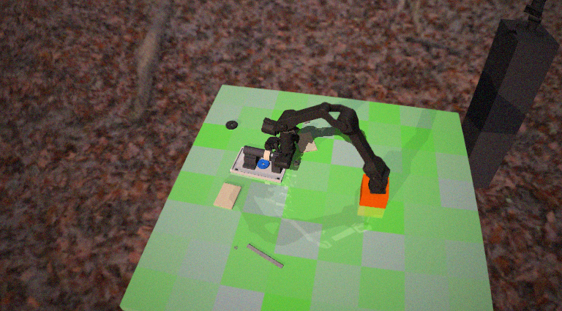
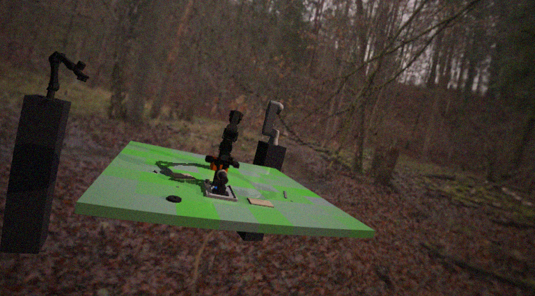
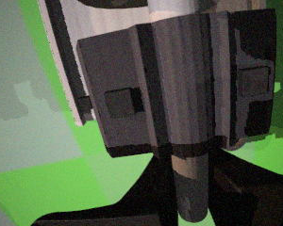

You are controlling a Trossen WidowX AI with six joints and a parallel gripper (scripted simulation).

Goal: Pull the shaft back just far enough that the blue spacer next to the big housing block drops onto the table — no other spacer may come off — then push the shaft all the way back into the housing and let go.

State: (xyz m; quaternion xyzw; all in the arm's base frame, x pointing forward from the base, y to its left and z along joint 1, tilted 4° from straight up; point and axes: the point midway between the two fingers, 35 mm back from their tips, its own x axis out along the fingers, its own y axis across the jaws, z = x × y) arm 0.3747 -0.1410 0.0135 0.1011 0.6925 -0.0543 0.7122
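Observation:
My gripper (image 1: 286,160) (image 3: 178,143) is shut on the outer end of the shaft (image 3: 190,200), close against the near bearing block (image 3: 118,101). In the top view the blue spacer (image 1: 263,163) lies flat on the pale base (image 1: 257,175) (image 2: 221,198), between the two blocks. A cream spacer (image 1: 266,155) stands upright above it, apparently on the shaft. The big housing block (image 1: 249,161) with its dark cylinder is at the left of the base. The shaft's inner end and its depth in the housing are hidden.
A black ring (image 1: 231,124) (image 2: 173,198), a tan plate (image 1: 227,195) (image 2: 260,202) and a grey bar (image 1: 265,255) (image 2: 285,194) lie on the table. Another tan plate (image 1: 307,143) lies behind the arm. The arm stands on an orange block (image 1: 373,200).

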